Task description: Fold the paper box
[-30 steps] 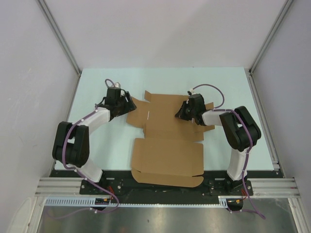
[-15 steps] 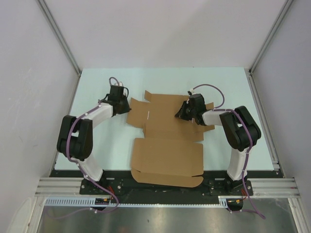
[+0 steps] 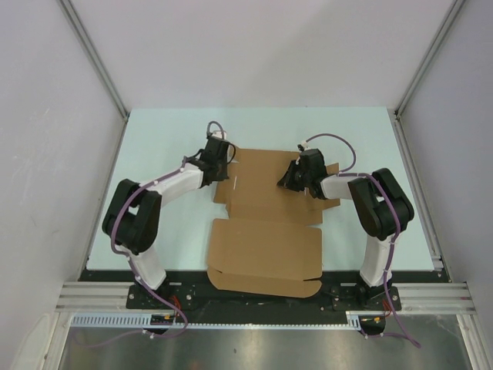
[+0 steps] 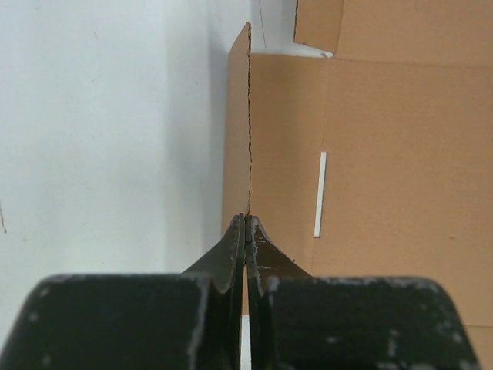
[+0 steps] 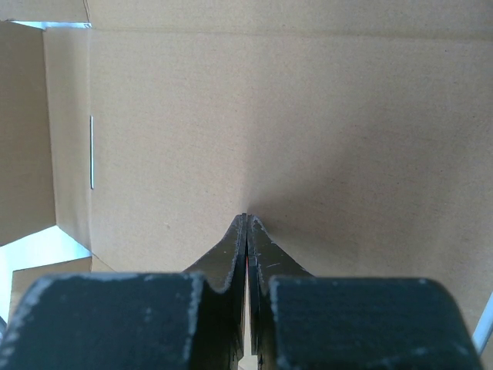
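The paper box (image 3: 266, 247) is a flat brown cardboard sheet spread on the pale green table (image 3: 154, 139), its big lid panel nearest the arm bases. My left gripper (image 3: 223, 166) is shut at the sheet's left edge. In the left wrist view its tips (image 4: 246, 217) meet the thin edge of a side flap (image 4: 237, 146) that stands upright. My right gripper (image 3: 287, 182) is shut, and its tips (image 5: 246, 217) press on the flat middle panel (image 5: 293, 116), holding nothing.
A white slit (image 4: 320, 193) runs through the panel beside the raised flap. Grey walls and aluminium posts (image 3: 92, 58) fence the table on three sides. A black rail (image 3: 246, 297) with both arm bases lies under the sheet's near edge.
My left gripper has shut and swept right from the bare table to the sheet's left edge. The left side flap, flat before, now stands up. The right arm has not moved.
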Robot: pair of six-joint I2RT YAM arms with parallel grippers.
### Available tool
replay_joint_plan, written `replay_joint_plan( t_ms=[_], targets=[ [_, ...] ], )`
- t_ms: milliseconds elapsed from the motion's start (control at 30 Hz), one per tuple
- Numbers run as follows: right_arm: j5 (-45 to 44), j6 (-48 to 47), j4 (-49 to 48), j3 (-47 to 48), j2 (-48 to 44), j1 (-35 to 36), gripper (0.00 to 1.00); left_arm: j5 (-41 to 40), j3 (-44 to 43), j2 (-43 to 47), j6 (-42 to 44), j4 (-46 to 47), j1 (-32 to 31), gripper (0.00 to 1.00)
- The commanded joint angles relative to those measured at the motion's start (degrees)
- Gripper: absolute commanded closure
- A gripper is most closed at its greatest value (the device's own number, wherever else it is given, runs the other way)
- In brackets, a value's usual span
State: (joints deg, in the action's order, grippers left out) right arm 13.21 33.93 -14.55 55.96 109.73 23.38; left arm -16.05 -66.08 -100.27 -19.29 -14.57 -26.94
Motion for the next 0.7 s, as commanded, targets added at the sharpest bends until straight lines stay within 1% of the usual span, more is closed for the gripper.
replay_joint_plan(
  t_ms=[0, 100, 333, 467, 500, 633, 667],
  targets=[
    [-0.73, -1.06, 4.79, -0.42, 2.06, -0.09, 1.0, -1.88, -3.0, -4.14, 0.57, -2.31, -1.54, 1.0],
    [-0.73, -1.06, 4.7, -0.51, 2.15, -0.08, 1.0, -0.74, -3.61, -6.25, -0.05, -1.78, -1.54, 1.0],
    [-0.56, -1.06, 4.88, -0.51, 2.15, -0.08, 1.0, 0.76, -8.0, -11.35, -0.66, -2.4, -1.89, 0.99],
    [-0.56, -1.15, 4.97, -0.51, 2.41, -0.26, 1.0, 1.29, -9.24, -13.98, -0.92, -2.75, -1.89, 0.97],
    [-0.64, -1.15, 4.97, -0.51, 2.59, -0.26, 1.0, 1.38, -9.41, -14.42, -1.01, -2.92, -1.89, 0.96],
    [-0.64, -1.06, 4.88, -0.51, 3.38, -0.17, 1.0, 2.16, -9.59, -17.06, -1.89, -2.92, -1.8, 0.82],
    [-0.47, -0.97, 4.79, -0.51, 3.38, -0.35, 1.0, 2.25, -9.59, -17.5, -2.07, -2.92, -1.8, 0.8]
  ],
)
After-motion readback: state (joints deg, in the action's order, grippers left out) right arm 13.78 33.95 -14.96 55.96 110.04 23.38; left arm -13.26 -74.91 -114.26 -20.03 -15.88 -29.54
